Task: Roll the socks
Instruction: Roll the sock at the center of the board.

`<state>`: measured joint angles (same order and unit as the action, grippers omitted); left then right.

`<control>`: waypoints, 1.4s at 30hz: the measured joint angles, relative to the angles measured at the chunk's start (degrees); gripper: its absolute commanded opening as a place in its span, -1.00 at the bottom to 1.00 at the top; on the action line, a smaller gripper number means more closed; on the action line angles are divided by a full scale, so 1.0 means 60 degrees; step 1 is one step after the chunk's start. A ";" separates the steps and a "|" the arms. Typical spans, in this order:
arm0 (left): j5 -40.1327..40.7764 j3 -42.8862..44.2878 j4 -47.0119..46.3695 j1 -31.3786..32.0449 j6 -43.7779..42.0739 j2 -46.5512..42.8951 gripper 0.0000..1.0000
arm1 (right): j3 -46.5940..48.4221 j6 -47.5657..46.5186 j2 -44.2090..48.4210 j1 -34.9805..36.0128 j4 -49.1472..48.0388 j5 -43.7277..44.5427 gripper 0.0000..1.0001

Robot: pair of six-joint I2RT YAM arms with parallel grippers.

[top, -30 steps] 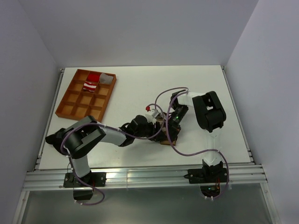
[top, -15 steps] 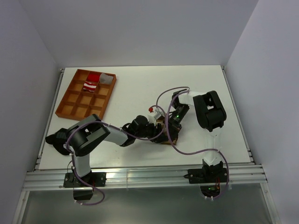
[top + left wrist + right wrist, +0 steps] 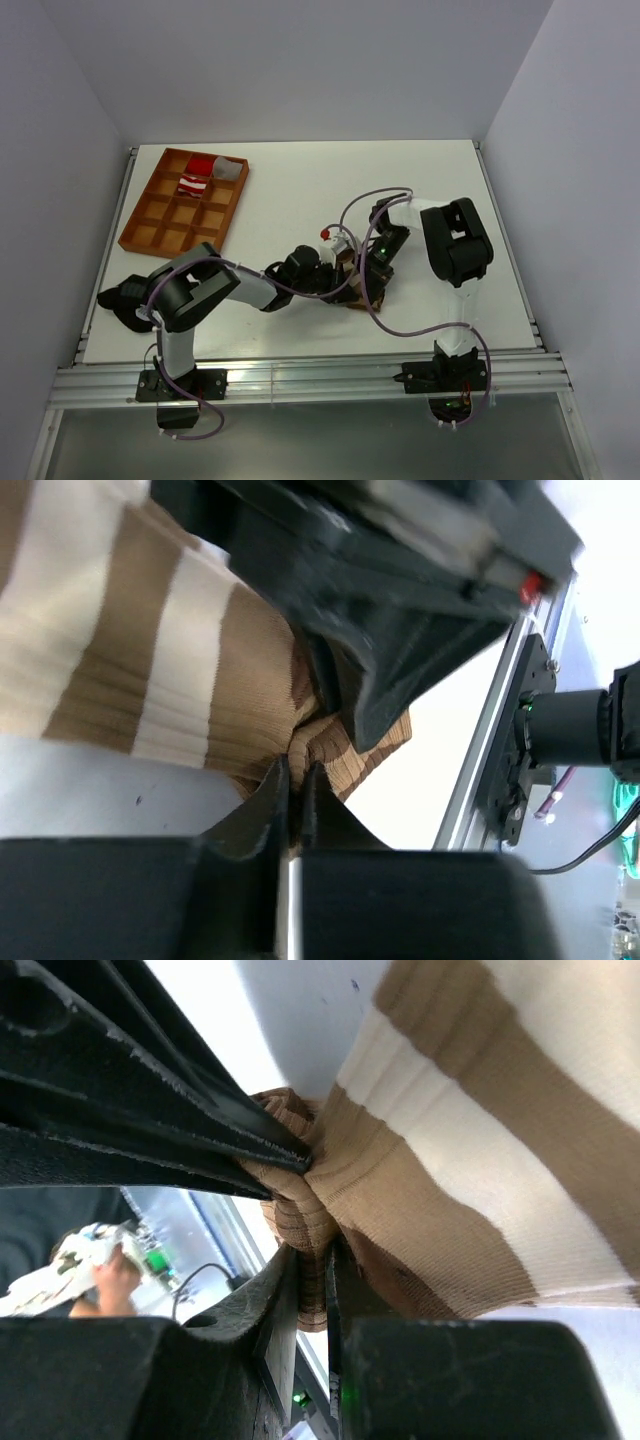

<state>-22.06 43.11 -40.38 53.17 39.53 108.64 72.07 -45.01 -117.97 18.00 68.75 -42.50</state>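
The brown-and-tan striped sock [image 3: 230,670] lies on the white table between both arms; from above only a brown corner of it [image 3: 356,303] shows under them. My left gripper [image 3: 295,770] is shut on a bunched fold at the sock's edge. My right gripper [image 3: 312,1255] is shut on a ribbed fold of the same sock [image 3: 450,1190], right beside the left fingers [image 3: 150,1110]. From above, the left gripper [image 3: 335,280] and right gripper [image 3: 365,270] meet mid-table. The red-and-white sock [image 3: 194,184] sits in a far compartment of the tray.
An orange-brown compartment tray [image 3: 140,235] stands at the far left of the table, with a grey piece [image 3: 230,170] next to the red-and-white sock. Purple cables loop over the arms. The metal rail [image 3: 300,380] runs along the near edge.
My left gripper has closed from half open onto the sock's edge and edged slightly right. The right gripper stays shut on the sock, and its arm has shifted a little.
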 measured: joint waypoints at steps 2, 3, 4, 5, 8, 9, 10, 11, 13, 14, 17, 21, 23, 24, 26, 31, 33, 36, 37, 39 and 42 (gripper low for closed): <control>0.0007 0.0302 0.0404 0.0000 0.0135 0.0076 -0.99 | -0.0317 0.0229 0.0386 -0.0011 -0.0324 0.0186 -0.52; 0.0015 0.0506 0.0692 0.0004 0.0240 0.0131 -0.99 | -0.0492 0.0353 0.0616 -0.0018 -0.0543 0.0302 -0.44; 0.0018 0.0685 0.0943 0.0004 0.0321 0.0178 -0.99 | -0.0645 0.0466 0.0834 -0.0025 -0.0714 0.0393 -0.30; 0.0058 0.0871 0.1249 0.0004 0.0448 0.0222 -0.99 | -0.0838 0.0612 0.1111 -0.0029 -0.0969 0.0532 -0.25; 0.0237 0.1428 0.2160 0.0022 0.0678 0.0295 -0.99 | -0.1370 0.1260 0.1974 -0.0087 -0.1872 0.1126 -0.13; 0.0335 0.1643 0.2488 0.0029 0.0758 0.0324 -0.99 | -0.1555 0.1497 0.2273 -0.0142 -0.2157 0.1392 -0.11; 0.0437 0.1869 0.2830 0.0033 0.0845 0.0353 -0.99 | -0.1705 0.1701 0.2532 -0.0178 -0.2393 0.1588 -0.06; 0.0525 0.2025 0.3075 0.0029 0.0900 0.0368 -0.99 | -0.1851 0.1920 0.2801 -0.0197 -0.2641 0.1832 -0.04; 0.0696 0.2248 0.3475 0.0029 0.1042 0.0368 -0.99 | -0.2142 0.2328 0.3391 -0.0222 -0.3162 0.2328 0.00; 0.0758 0.2353 0.3716 0.0026 0.1118 0.0368 -0.99 | -0.2229 0.2444 0.3614 -0.0251 -0.3322 0.2470 0.01; 0.0863 0.2754 0.4612 -0.0018 0.1472 0.0393 -0.99 | -0.2415 0.2506 0.4204 -0.0386 -0.3563 0.2718 0.03; 0.0637 0.3279 0.5679 -0.0025 0.1851 0.0608 -0.99 | -0.2415 0.2357 0.5085 -0.0656 -0.4113 0.2499 0.05; 0.0433 0.3468 0.6065 -0.0047 0.1949 0.0663 -0.99 | -0.2415 0.2277 0.5486 -0.0878 -0.4204 0.2390 0.06; 0.0270 0.3512 0.6244 -0.0091 0.2036 0.0688 -0.99 | -0.2426 0.2233 0.5686 -0.0991 -0.4273 0.2324 0.06; -0.0091 0.3606 0.6623 -0.0193 0.2127 0.0732 -0.99 | -0.2528 0.2109 0.6033 -0.1151 -0.4408 0.2211 0.06; -0.1089 0.3869 0.7457 -0.0616 0.2299 0.0936 -0.99 | -0.3246 0.1388 0.6965 -0.1337 -0.4488 0.1858 0.09; -0.1534 0.4091 0.7843 -0.0823 0.2339 0.1129 -0.99 | -0.3625 0.0900 0.7318 -0.1297 -0.4444 0.1708 0.09; -0.2055 0.4597 0.8582 -0.1060 0.2313 0.1479 -0.99 | -0.4156 0.0466 0.7847 -0.0987 -0.4470 0.1770 0.09; -0.2175 0.4772 0.8834 -0.1111 0.2288 0.1585 -0.99 | -0.4368 0.0364 0.8040 -0.0754 -0.4499 0.1883 0.11; -0.2357 0.5085 0.9245 -0.1173 0.2248 0.1789 -0.99 | -0.4881 0.0270 0.8535 0.0011 -0.4696 0.2171 0.12; -0.2546 0.5523 0.9792 -0.1217 0.2178 0.2047 -0.99 | -0.5413 0.0182 0.8990 0.1133 -0.4809 0.2452 0.13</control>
<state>-37.34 76.25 18.37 45.87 52.60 120.92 39.59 -43.92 -64.03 24.80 39.90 -27.79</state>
